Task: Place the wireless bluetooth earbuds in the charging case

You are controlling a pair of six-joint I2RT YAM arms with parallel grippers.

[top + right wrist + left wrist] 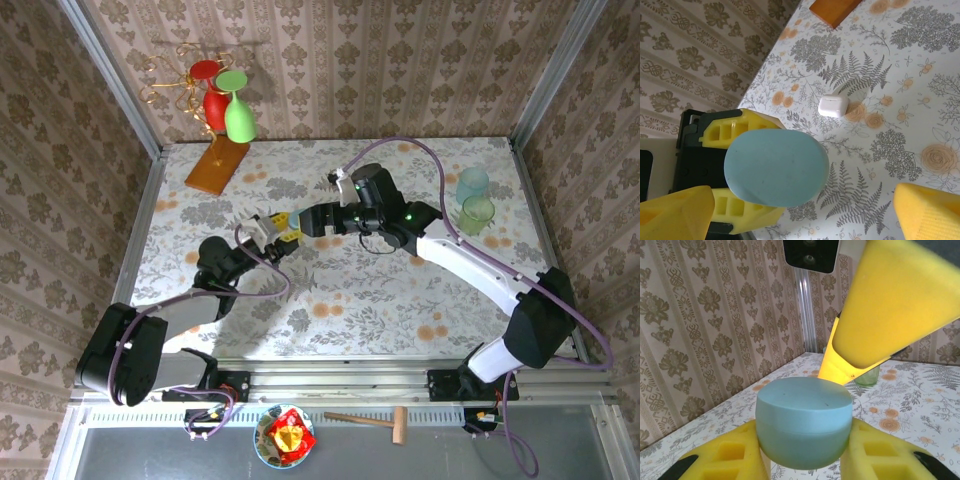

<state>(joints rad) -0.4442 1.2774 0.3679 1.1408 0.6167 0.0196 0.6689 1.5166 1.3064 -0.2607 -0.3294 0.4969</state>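
My left gripper (272, 232) (802, 460) is shut on a light-blue oval charging case (804, 422) (776, 167), its yellow fingers (722, 457) pressed against both sides. The case's lid looks closed along a seam. Just above the case hovers my right gripper (298, 224) (800, 215), open, with its yellow fingertips (675, 212) wide apart on either side and not touching it. One of its fingers (890, 305) hangs over the case in the left wrist view. The earbuds are out of view.
A small white pebble-shaped piece (833, 106) lies on the floral table beyond the case. A wooden board (215, 165) with red and green glasses (232, 105) stands at the back left. Two translucent green cups (474, 200) sit at the back right.
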